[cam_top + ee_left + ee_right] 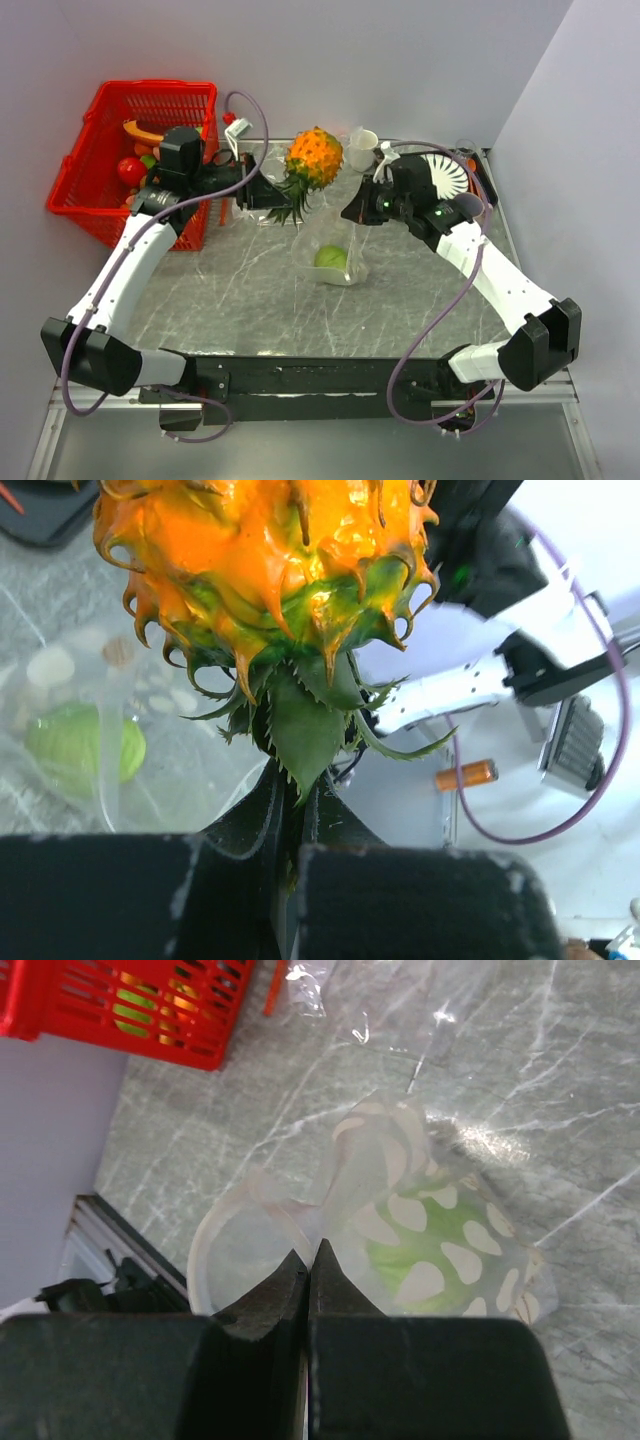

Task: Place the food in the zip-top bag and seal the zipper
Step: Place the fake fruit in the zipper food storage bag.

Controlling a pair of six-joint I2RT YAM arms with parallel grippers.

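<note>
My left gripper (266, 190) is shut on the dark-green leafy tuft (305, 725) of a spiky orange toy pineapple (314, 158) and holds it in the air, behind and above the zip-top bag (338, 265). The pineapple fills the top of the left wrist view (270, 560). The clear bag lies on the table with a round light-green fruit (331, 258) inside it. My right gripper (311, 1258) is shut on the bag's mouth edge and lifts it. The zipper rim (212, 1235) curves open to the left of the fingers. The fruit shows through the bag (425, 1245).
A red basket (95, 170) with more toy food stands at the back left. A white cup (362, 150) and a white ribbed disc (447, 172) sit at the back. A second clear bag (312, 985) lies near the basket. The right wall is close.
</note>
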